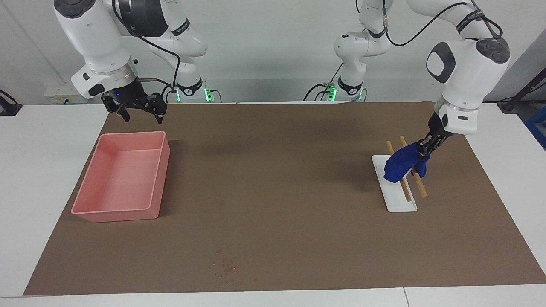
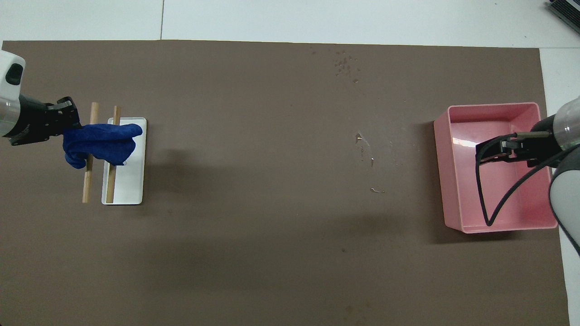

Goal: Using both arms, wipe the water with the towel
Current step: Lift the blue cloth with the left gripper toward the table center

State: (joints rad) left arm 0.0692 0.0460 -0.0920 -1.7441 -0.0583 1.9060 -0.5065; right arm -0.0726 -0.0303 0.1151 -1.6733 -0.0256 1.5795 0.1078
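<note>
The royal-blue towel [image 1: 400, 165] hangs bunched above two wooden sticks and the white tray [image 1: 399, 204] at the left arm's end of the table. My left gripper [image 1: 426, 149] is shut on the towel's edge, well above the sticks. In the overhead view the towel [image 2: 102, 142] trails from the left gripper [image 2: 68, 124] above the tray [image 2: 131, 183]. Small water drops [image 1: 226, 264] dot the brown mat far from the robots; they also show in the overhead view [image 2: 344, 65]. My right gripper [image 1: 141, 111] is open and empty, in the air over the pink bin's robot-side end.
A pink rectangular bin [image 1: 121, 179] stands at the right arm's end of the mat, seen also from overhead [image 2: 496, 222]. The two wooden sticks [image 2: 86, 185] run lengthwise along the tray, one of them beside it. Thin wet streaks [image 2: 364, 147] mark the mat's middle. A brown mat [image 1: 273, 170] covers the table.
</note>
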